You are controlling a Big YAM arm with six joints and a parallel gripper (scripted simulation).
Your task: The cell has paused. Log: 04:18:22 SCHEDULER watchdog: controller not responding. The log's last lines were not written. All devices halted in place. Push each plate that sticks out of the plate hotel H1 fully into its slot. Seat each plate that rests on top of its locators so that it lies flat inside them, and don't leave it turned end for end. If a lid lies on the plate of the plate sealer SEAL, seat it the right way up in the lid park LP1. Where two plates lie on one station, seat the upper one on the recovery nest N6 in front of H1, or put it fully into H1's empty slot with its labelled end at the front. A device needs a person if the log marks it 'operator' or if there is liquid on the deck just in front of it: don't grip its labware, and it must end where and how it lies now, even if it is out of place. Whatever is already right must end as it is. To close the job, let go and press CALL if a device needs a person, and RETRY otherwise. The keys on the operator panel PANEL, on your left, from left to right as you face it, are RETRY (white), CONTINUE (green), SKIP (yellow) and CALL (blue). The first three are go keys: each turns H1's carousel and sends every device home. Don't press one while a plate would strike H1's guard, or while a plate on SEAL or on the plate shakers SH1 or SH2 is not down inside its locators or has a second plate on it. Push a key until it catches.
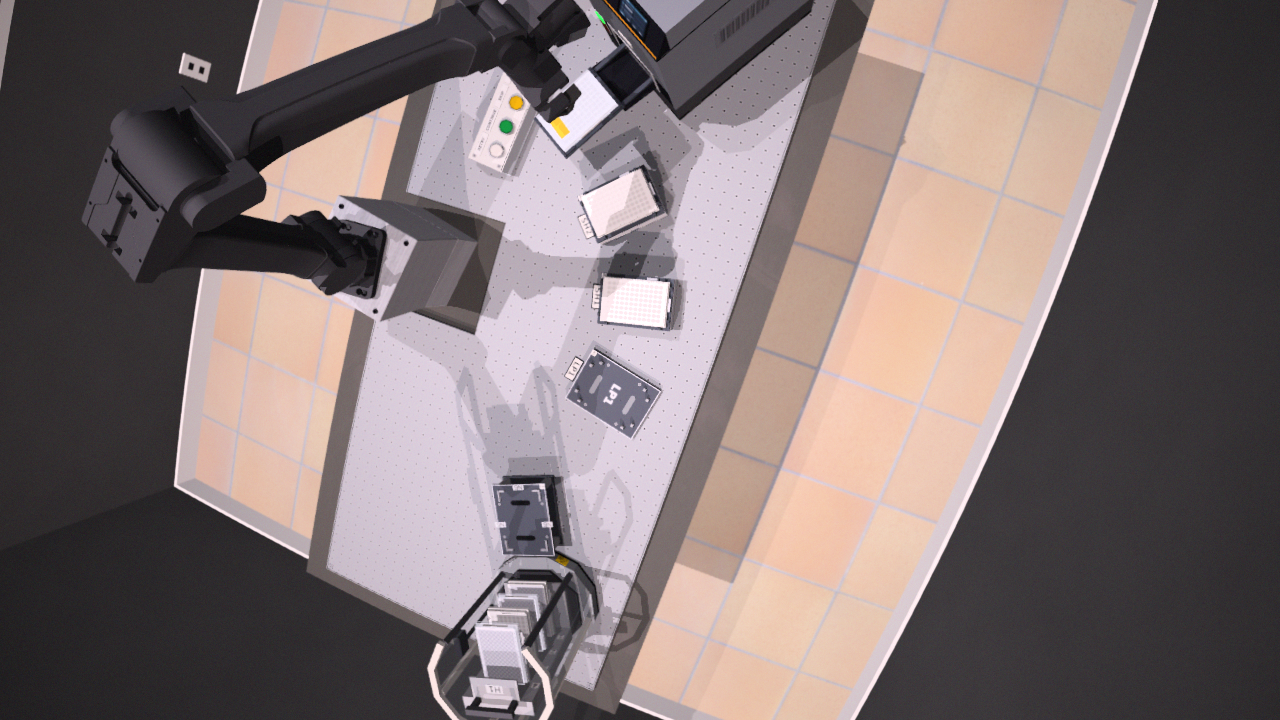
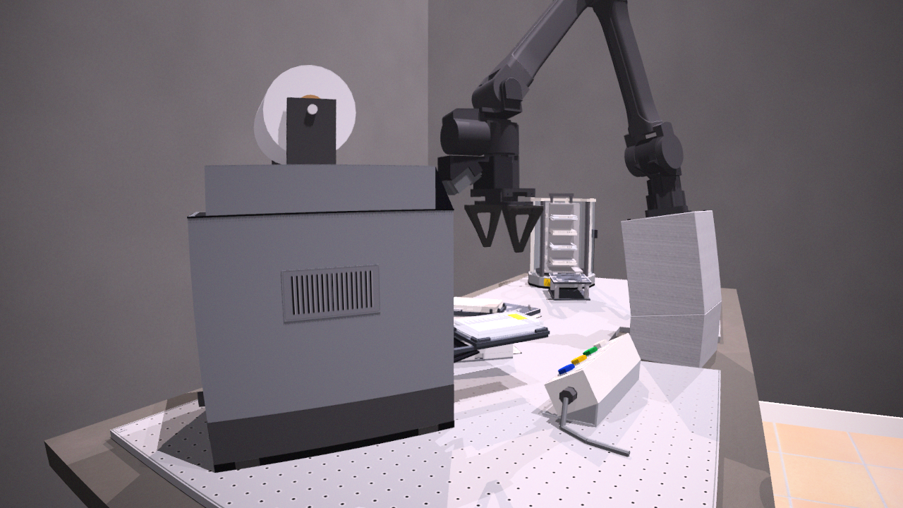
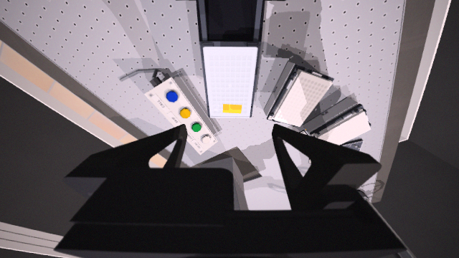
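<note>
My gripper (image 3: 229,128) is open and empty. It hangs high above the deck in front of the sealer SEAL (image 2: 322,303), as the side view (image 2: 503,221) shows. Below it a white plate with a yellow label (image 3: 229,82) lies on SEAL's tray; it also shows in the overhead view (image 1: 577,111). The operator panel (image 3: 183,114) lies to its left, with blue (image 3: 172,96), yellow (image 3: 185,112), green (image 3: 196,127) and white (image 3: 206,138) keys. One shaker plate (image 1: 620,203) sits tilted on its station. Another (image 1: 635,301) lies flat. The plate hotel H1 (image 1: 510,644) stands at the deck's far end.
The lid park LP1 (image 1: 614,393) is bare. The recovery nest N6 (image 1: 528,514) stands bare in front of H1. The arm's grey base block (image 1: 429,268) stands by the panel side of the deck. SEAL's tall housing is right beside my gripper.
</note>
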